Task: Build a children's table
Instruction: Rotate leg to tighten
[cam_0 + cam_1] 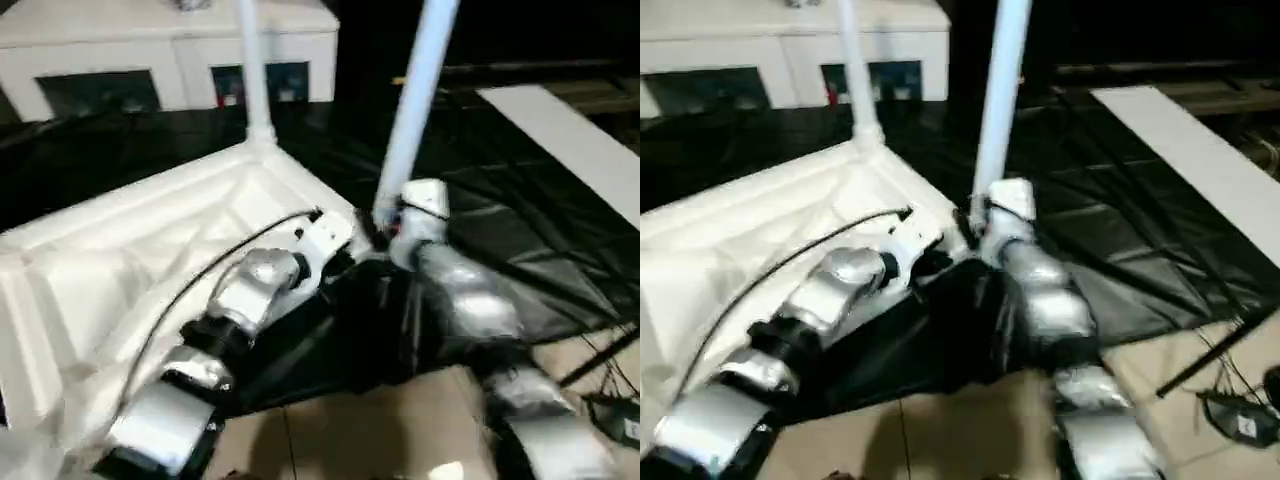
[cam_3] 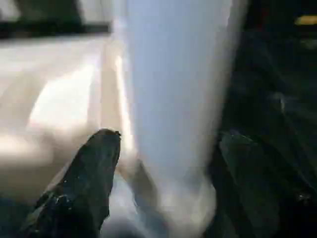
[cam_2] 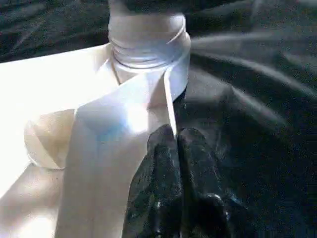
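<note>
- We see the white tabletop (image 1: 130,250) lying upside down on black sheeting (image 1: 500,200), its ribbed underside facing up, to the left of both grippers.
- Our left gripper (image 3: 171,148) has its two black fingers pressed together. The tips touch the tabletop's rim wall just below a corner socket (image 3: 148,49).
- That socket, straight ahead of the left fingertips, holds the threaded base of a leg.
- A second leg (image 1: 253,70) stands upright in the far corner socket (image 1: 262,135), beyond the left gripper.
- Our right gripper (image 2: 163,163) has its fingers spread, one on each side of a long white leg (image 2: 173,89). One finger (image 2: 86,183) is sharp on one side, the other is a dark blur on the other side. We cannot tell whether either one touches the leg.
- In the head views this leg (image 1: 415,100) rises steeply from between the right fingers and leans slightly to the right. Its foot sits at the near corner of the tabletop.
- Far behind both grippers stands a white cabinet (image 1: 170,50) with glass-fronted compartments. Something red (image 1: 232,98) shows in one; we cannot make out what it is.
- To the right of the right gripper a white board (image 1: 570,140) lies on the sheeting, well apart.
</note>
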You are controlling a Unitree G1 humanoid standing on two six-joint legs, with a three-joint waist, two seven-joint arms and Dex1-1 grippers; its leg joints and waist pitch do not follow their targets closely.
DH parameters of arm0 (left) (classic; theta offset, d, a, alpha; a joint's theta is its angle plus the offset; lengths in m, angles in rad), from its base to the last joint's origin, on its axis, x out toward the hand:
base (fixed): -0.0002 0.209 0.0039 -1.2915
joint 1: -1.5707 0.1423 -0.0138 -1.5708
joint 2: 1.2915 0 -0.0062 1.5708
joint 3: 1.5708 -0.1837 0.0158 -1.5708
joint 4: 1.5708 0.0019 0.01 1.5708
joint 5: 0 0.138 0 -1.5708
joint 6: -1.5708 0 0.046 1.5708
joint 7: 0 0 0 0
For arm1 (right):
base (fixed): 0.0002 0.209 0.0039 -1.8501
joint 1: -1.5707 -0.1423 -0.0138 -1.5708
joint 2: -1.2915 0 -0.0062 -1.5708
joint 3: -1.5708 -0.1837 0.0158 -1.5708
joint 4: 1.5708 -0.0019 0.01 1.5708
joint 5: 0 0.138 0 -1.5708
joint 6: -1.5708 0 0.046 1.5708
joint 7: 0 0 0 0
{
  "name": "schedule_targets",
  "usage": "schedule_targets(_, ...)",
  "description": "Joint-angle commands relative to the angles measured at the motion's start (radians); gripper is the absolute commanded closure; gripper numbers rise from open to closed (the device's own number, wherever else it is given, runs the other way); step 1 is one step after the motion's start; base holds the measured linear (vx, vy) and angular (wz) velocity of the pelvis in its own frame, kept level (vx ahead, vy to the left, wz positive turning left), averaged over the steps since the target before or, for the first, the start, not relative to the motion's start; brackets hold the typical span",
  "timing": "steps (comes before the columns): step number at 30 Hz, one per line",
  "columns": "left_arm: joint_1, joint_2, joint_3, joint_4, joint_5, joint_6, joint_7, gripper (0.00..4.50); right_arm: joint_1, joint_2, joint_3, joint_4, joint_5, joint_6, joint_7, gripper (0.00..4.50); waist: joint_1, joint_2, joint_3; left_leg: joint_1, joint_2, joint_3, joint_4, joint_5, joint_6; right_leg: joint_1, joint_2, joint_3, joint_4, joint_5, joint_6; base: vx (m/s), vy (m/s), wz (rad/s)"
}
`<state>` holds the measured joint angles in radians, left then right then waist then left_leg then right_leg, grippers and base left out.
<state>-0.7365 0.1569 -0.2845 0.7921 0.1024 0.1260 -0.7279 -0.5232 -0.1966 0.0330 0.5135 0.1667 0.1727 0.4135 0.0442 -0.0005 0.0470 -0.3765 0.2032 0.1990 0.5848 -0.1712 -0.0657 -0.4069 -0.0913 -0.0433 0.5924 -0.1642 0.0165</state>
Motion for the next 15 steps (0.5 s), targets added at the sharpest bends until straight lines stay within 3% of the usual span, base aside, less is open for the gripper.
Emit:
schedule_targets(1,0.029,0.037,-0.034,0.045,0.027,-0.010,-0.072,4.50,0.047,-0.049,0.038,-0.104,0.020,0.041,0.124,0.96,-0.002,0.003,-0.068,0.012,0.018,-0.009,-0.067,-0.230,0.058,0.050,-0.032,0.027,-0.061,-0.084,-0.237,0.000,0.000,0.00)
schedule_targets(4,0.023,0.084,-0.039,0.058,0.024,-0.078,-0.160,4.50,0.160,-0.188,0.084,-0.271,0.070,0.088,0.313,0.96,-0.003,0.003,-0.059,0.015,0.020,-0.011,-0.072,-0.311,0.054,0.047,-0.035,0.028,-0.077,-0.223,-0.216,0.000,0.000,0.00)
schedule_targets(5,0.024,0.098,-0.041,0.054,0.021,-0.091,-0.191,4.50,0.185,-0.221,0.088,-0.302,0.081,0.095,0.348,0.96,-0.003,0.003,-0.059,0.016,0.022,-0.013,-0.074,-0.325,0.049,0.047,-0.037,0.028,-0.078,-0.251,-0.212,0.000,0.000,0.00)
schedule_targets(6,0.025,0.108,-0.042,0.050,0.017,-0.092,-0.213,4.50,0.202,-0.243,0.087,-0.322,0.087,0.102,0.369,0.96,-0.003,0.011,-0.057,0.018,0.023,-0.014,-0.076,-0.343,0.041,0.043,-0.037,0.028,-0.082,-0.282,-0.208,0.000,0.000,0.00)
schedule_targets(8,0.039,0.143,-0.059,0.014,0.005,-0.101,-0.303,4.50,0.224,-0.271,0.069,-0.343,0.081,0.113,0.377,0.96,-0.011,0.009,-0.054,0.019,0.022,-0.016,-0.078,-0.391,0.021,0.037,-0.037,0.028,-0.090,-0.367,-0.190,0.000,0.000,0.00)
schedule_targets(10,0.047,0.154,-0.066,-0.003,-0.001,-0.099,-0.335,4.50,0.227,-0.272,0.060,-0.348,0.078,0.123,0.369,0.96,-0.017,0.010,-0.054,0.015,0.021,-0.019,-0.080,-0.391,0.012,0.037,-0.039,0.028,-0.090,-0.389,-0.189,0.000,0.000,0.00)
schedule_targets(13,0.067,0.175,-0.078,-0.053,-0.013,-0.102,-0.398,4.50,0.215,-0.256,0.047,-0.349,0.065,0.142,0.332,0.96,-0.018,0.011,-0.055,0.021,0.024,-0.016,-0.078,-0.398,0.002,0.029,-0.036,0.031,-0.087,-0.361,-0.211,0.000,0.000,0.00)
schedule_targets(14,0.067,0.176,-0.077,-0.055,-0.013,-0.099,-0.398,4.23,0.213,-0.255,0.048,-0.349,0.065,0.143,0.329,0.89,-0.017,0.006,-0.055,0.023,0.025,-0.015,-0.077,-0.396,0.003,0.028,-0.036,0.031,-0.086,-0.352,-0.213,0.000,0.000,0.00)
schedule_targets(15,0.065,0.173,-0.069,-0.055,-0.014,-0.093,-0.390,4.06,0.210,-0.251,0.050,-0.349,0.068,0.148,0.323,0.85,-0.013,0.010,-0.056,0.026,0.025,-0.013,-0.076,-0.389,0.003,0.025,-0.037,0.032,-0.085,-0.338,-0.219,0.000,0.000,0.00)
